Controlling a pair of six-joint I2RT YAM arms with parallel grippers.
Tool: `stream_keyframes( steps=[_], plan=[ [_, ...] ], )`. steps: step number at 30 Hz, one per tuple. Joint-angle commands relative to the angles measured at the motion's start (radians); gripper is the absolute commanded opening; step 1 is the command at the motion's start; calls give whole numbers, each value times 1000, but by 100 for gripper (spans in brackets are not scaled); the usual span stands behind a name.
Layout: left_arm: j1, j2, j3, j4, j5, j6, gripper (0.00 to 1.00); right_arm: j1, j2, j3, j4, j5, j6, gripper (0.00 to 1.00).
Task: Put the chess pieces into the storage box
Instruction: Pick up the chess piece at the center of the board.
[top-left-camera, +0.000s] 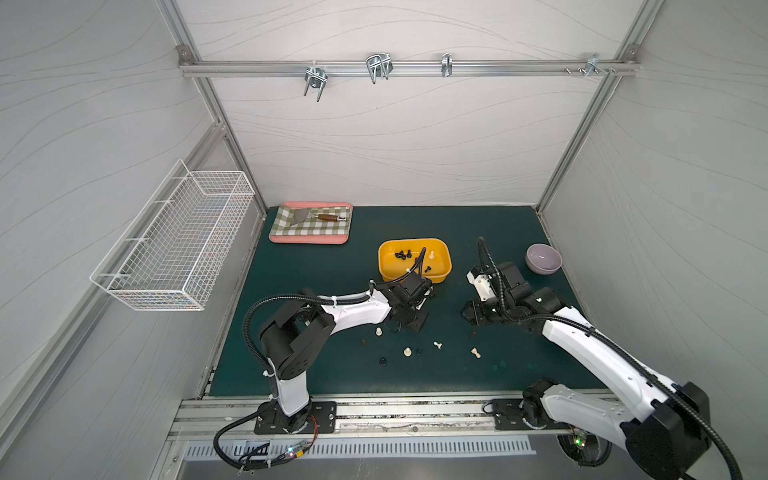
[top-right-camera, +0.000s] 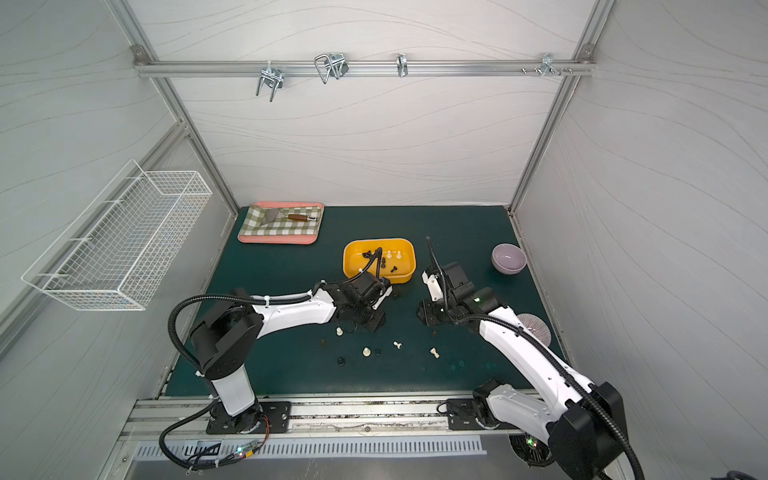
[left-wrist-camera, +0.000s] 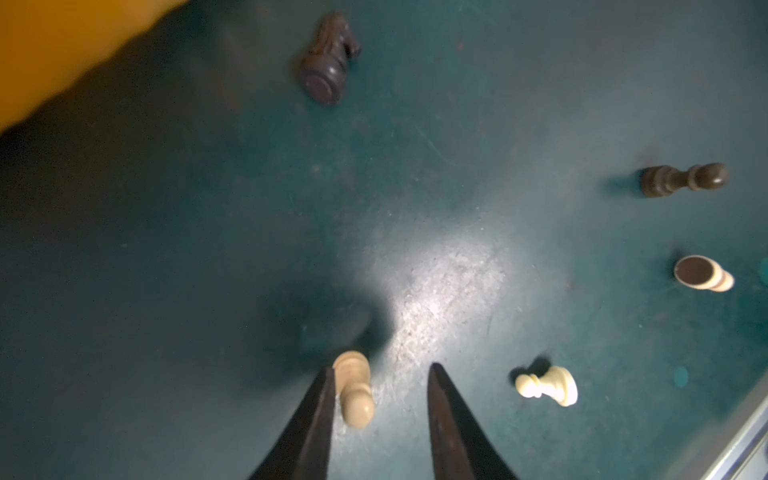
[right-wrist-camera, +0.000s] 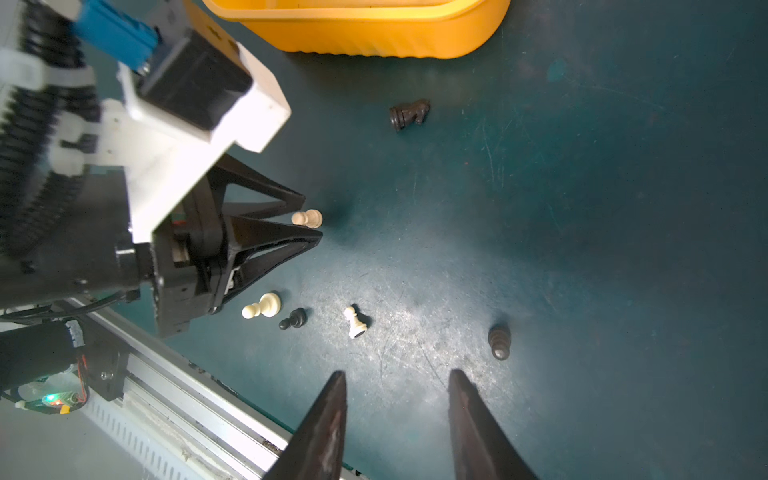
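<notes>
The yellow storage box holds several black and cream chess pieces. Others lie scattered on the green mat in front of it. My left gripper is low over the mat near the box, open. A cream pawn lies between its fingers and touches one of them, with a gap to the other. The right wrist view shows the same pawn at those tips. My right gripper hovers open with nothing in it, a dark brown pawn just beyond it. A black knight lies near the box wall.
A pink-rimmed checkered tray with a trowel sits at the back left. A purple bowl stands at the back right. A white wire basket hangs on the left wall. A metal rail runs along the mat's front edge.
</notes>
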Motion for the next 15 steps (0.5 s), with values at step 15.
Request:
stream_keyframes(
  steps=[15],
  plan=[
    [-8,32,26,-5,-39,2,12,-37,1,-13,1,-29,-33,42]
  ],
)
